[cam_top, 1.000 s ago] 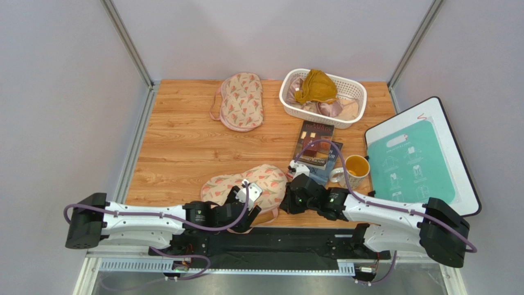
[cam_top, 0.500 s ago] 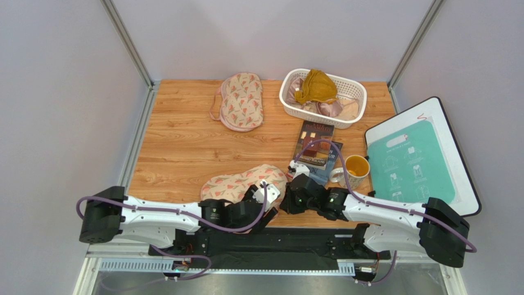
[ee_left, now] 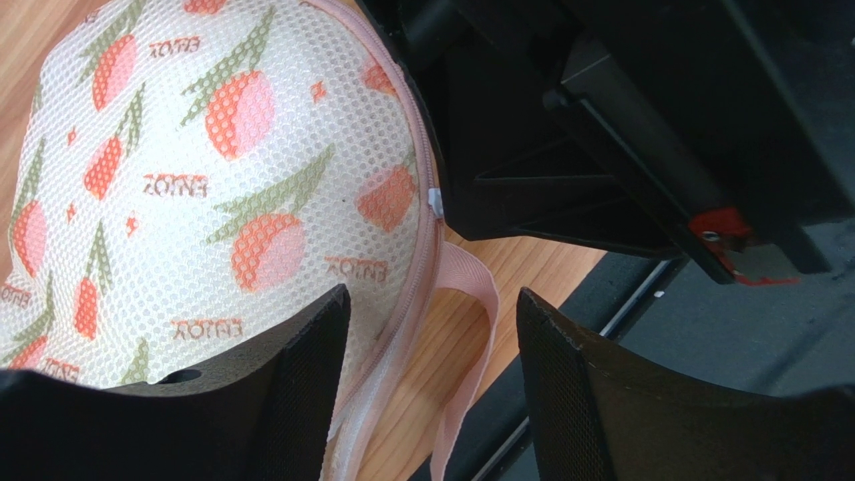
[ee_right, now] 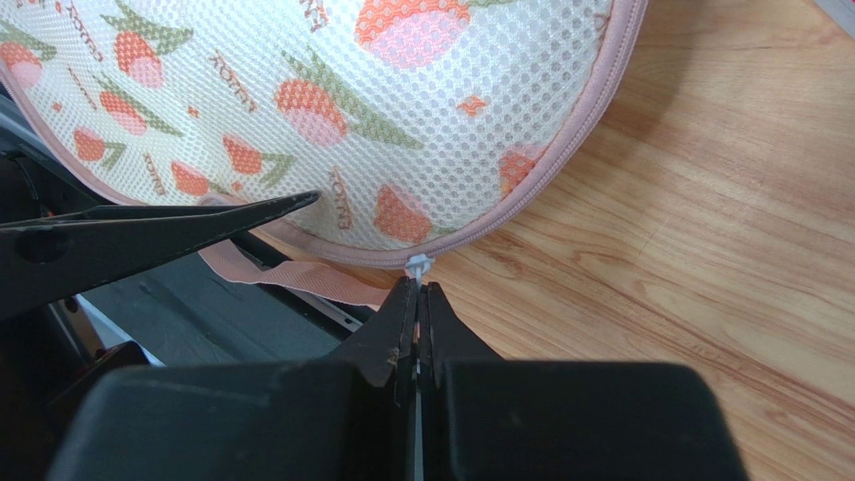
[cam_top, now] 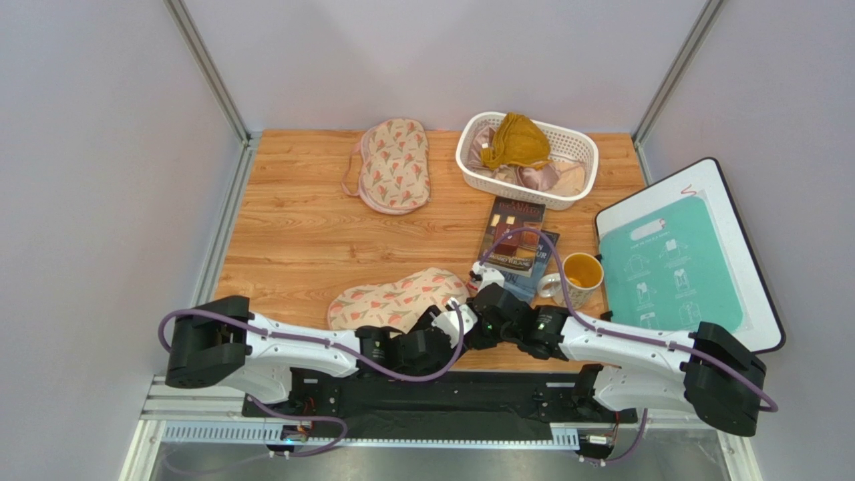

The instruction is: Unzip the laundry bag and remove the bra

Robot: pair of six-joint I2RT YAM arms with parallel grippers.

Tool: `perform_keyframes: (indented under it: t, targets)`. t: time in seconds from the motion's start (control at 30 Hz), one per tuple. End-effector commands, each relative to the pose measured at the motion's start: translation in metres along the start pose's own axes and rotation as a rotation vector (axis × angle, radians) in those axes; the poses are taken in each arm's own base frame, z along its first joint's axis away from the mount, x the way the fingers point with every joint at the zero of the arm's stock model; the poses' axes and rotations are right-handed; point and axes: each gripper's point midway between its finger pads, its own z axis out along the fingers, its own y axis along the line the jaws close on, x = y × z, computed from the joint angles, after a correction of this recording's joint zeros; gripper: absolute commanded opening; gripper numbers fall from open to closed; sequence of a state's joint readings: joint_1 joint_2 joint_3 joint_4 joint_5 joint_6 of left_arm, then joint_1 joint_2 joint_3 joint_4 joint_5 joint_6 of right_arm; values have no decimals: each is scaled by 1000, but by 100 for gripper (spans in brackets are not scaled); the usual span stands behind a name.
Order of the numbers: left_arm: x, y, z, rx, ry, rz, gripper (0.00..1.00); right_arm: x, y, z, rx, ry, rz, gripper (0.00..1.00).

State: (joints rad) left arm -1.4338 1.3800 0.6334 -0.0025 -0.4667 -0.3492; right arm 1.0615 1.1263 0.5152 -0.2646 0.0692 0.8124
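Observation:
The near laundry bag [cam_top: 399, 299] lies at the table's front edge, beige mesh with a red-pink floral print and a pink zip. It also fills the left wrist view [ee_left: 201, 170] and the right wrist view [ee_right: 331, 110]. My right gripper [cam_top: 474, 323] [ee_right: 416, 301] is shut on the small white zip pull [ee_right: 417, 267] at the bag's right end. My left gripper [cam_top: 444, 333] [ee_left: 432, 401] is open, its fingers either side of the bag's zip edge and the pink strap loop [ee_left: 472, 331], close to the right gripper. The bra is hidden.
A second, similar bag [cam_top: 393, 163] lies at the back. A white basket [cam_top: 472, 160] holds a mustard-yellow and a pinkish satin garment. A book [cam_top: 514, 232], a yellow mug [cam_top: 580, 273] and a white board with a teal sheet [cam_top: 677, 261] are at the right.
My left arm has slid right along the bag's near edge, from the bag's middle to its right end beside the right gripper. The right gripper has stayed put.

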Motion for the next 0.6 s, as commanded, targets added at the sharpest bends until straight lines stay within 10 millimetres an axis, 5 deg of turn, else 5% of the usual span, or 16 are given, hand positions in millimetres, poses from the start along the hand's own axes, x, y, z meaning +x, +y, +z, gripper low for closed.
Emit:
perform_keyframes:
  t: [0.0,0.23,0.47,0.57]
  targets:
    - [-13,-1,5,-26,-49,-13,66,-11,14,0,-52,-31,1,0]
    - [-5,16,11,-133,-40,-18,47,-10,14,-2,-60,-33,3,0]
    - [-4,21,10,-163,-37,-25,4,-10,14,-3,-63,-35,8,0]
    - [0,23,9,-173,-27,-23,0,-9,12,-3,-56,-31,8,0]
